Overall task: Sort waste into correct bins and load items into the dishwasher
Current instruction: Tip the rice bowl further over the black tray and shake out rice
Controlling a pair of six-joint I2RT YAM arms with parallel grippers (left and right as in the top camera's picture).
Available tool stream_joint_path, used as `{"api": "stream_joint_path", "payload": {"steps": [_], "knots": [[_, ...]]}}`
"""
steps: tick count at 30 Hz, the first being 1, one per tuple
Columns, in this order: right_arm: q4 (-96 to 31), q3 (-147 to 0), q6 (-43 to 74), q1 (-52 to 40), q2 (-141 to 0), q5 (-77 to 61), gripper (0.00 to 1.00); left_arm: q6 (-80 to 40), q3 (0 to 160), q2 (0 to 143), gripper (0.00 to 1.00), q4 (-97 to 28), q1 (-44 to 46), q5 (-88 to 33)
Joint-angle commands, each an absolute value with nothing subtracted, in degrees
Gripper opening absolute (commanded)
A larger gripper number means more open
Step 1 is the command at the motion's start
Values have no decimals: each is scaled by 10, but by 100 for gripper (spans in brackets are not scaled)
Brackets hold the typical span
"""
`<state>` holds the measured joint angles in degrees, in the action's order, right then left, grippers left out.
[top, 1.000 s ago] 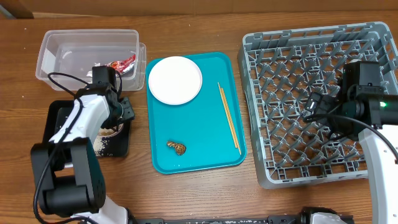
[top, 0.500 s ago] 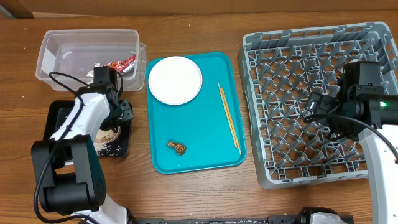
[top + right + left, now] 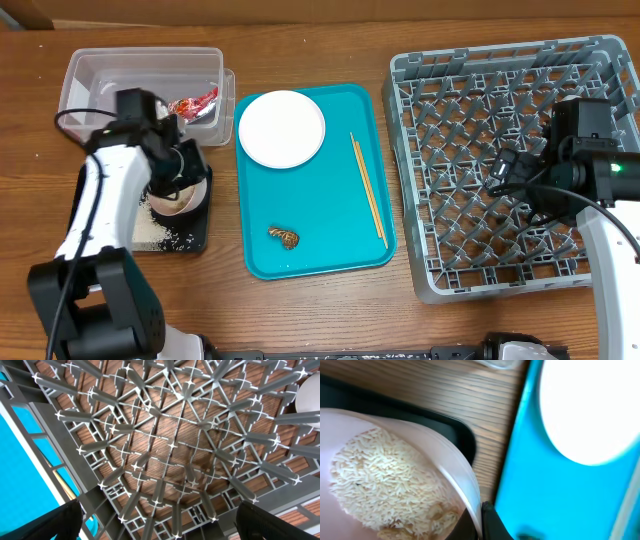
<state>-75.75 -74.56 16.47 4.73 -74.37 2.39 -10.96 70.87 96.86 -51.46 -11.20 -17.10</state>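
Note:
My left gripper (image 3: 178,172) is shut on the rim of a pale pink bowl (image 3: 184,199), which I hold over the black tray (image 3: 196,232). In the left wrist view the bowl (image 3: 445,460) holds white rice (image 3: 385,480), and its rim is pinched between my fingertips (image 3: 492,522). Loose rice grains (image 3: 165,235) lie in the tray. The clear tub (image 3: 120,75) holds a red-and-white wrapper (image 3: 196,103). My right gripper (image 3: 160,525) hangs open above the grey dish rack (image 3: 470,120), with only pegs (image 3: 190,460) below it.
The teal serving tray (image 3: 340,110) carries a white plate (image 3: 282,128), wooden chopsticks (image 3: 367,190) and a brown food scrap (image 3: 284,236). The right arm (image 3: 590,170) covers part of the rack. A round white thing (image 3: 309,400) shows at the right wrist view's edge.
My left gripper has shut on the bowl's rim and risen, bringing the bowl up off the black tray. The right arm has not moved.

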Motion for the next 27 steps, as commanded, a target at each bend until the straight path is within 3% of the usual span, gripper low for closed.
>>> {"api": "stream_joint_path", "payload": {"steps": [1, 6, 14, 27], "knots": [[-755, -752, 163, 46, -741, 29, 100, -10, 716, 959, 4, -526, -168, -359], [-754, -752, 163, 46, -741, 29, 100, 123, 696, 959, 4, -541, -243, -536], [-754, -752, 163, 46, -741, 29, 100, 260, 625, 960, 4, -533, -296, -716], [-754, -752, 163, 46, -741, 29, 100, 343, 522, 960, 4, -501, -377, -816]]}}
